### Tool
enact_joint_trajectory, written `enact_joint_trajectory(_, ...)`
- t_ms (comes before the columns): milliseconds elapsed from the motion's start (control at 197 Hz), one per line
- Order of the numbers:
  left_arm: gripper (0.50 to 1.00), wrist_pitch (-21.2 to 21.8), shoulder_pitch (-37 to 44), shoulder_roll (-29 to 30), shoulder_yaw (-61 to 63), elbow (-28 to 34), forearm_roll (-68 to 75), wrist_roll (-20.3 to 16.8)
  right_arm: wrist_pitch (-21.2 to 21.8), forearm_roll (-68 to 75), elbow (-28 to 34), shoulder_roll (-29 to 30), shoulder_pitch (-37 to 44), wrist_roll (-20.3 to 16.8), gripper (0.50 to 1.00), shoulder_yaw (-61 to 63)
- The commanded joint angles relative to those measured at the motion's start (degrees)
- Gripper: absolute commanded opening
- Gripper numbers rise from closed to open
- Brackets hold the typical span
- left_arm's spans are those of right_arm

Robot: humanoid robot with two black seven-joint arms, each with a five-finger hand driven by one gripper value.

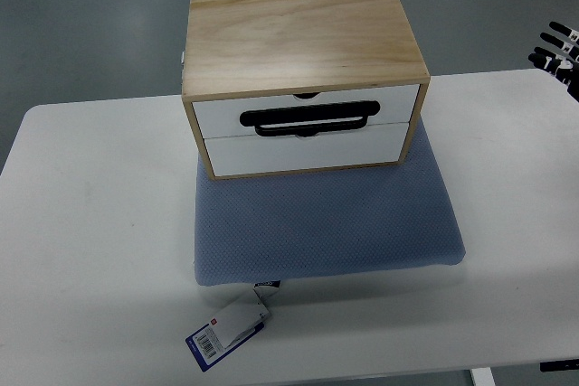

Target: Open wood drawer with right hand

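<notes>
Both white fronts of the wood drawer box [306,74] are seen flush and shut, the upper drawer [308,117] carrying a black handle [309,120], so the opening is judged not yet begun. The box stands on a grey-blue mat [326,223] on the white worktop [90,223], well off to the left of and slightly nearer than the right hand [559,53]. Only dark fingers, spread and holding nothing, are shown at the frame edge, so reaching, grasping and pulling are all left.

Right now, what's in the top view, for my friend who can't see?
A wooden box with two shut white drawers sits on a blue mat on a white table. The right hand is moving at the right edge, fingers spread.
</notes>
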Motion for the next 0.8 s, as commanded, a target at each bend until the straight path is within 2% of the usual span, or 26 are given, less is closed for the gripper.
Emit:
enact_joint_trajectory(0, 1.000, 0.01, 0.00, 0.00, 0.00, 0.00, 0.00, -0.01, 0.16, 0.24, 3.27, -6.75, 4.52, 0.06, 0.930, -6.97)
enact_joint_trajectory(91, 1.000, 0.01, 0.00, 0.00, 0.00, 0.00, 0.00, -0.01, 0.25, 0.15, 4.50, -8.69, 6.80, -0.12, 0.930, -9.61)
enact_joint_trajectory(97, 1.000, 0.01, 0.00, 0.00, 0.00, 0.00, 0.00, -0.01, 0.42, 0.15, 5.80, -11.21, 10.11, -0.38, 0.932, -13.09)
enact_joint_trajectory(178, 1.000, 0.01, 0.00, 0.00, 0.00, 0.00, 0.00, -0.01, 1.39, 0.07, 7.48, -14.31, 15.15, -0.64, 0.932, -18.92)
enact_joint_trajectory(229, 1.000, 0.01, 0.00, 0.00, 0.00, 0.00, 0.00, -0.01, 1.39, 0.07, 7.49, -14.31, 15.15, -0.65, 0.932, -18.92)
enact_joint_trajectory(234, 1.000, 0.01, 0.00, 0.00, 0.00, 0.00, 0.00, -0.01, 4.00, 0.07, 7.83, -15.71, 19.07, -0.82, 0.932, -22.84)
enact_joint_trajectory(285, 1.000, 0.01, 0.00, 0.00, 0.00, 0.00, 0.00, -0.01, 7.88, -0.02, 7.84, -16.60, 22.97, -0.73, 0.932, -26.39)
enact_joint_trajectory(366, 1.000, 0.01, 0.00, 0.00, 0.00, 0.00, 0.00, -0.01, 11.41, 0.07, 7.57, -17.56, 27.98, -0.82, 0.932, -30.70)
enact_joint_trajectory(793, 1.000, 0.01, 0.00, 0.00, 0.00, 0.00, 0.00, -0.01, 11.76, -0.29, 6.87, -18.36, 36.51, -0.65, 0.934, -36.68)
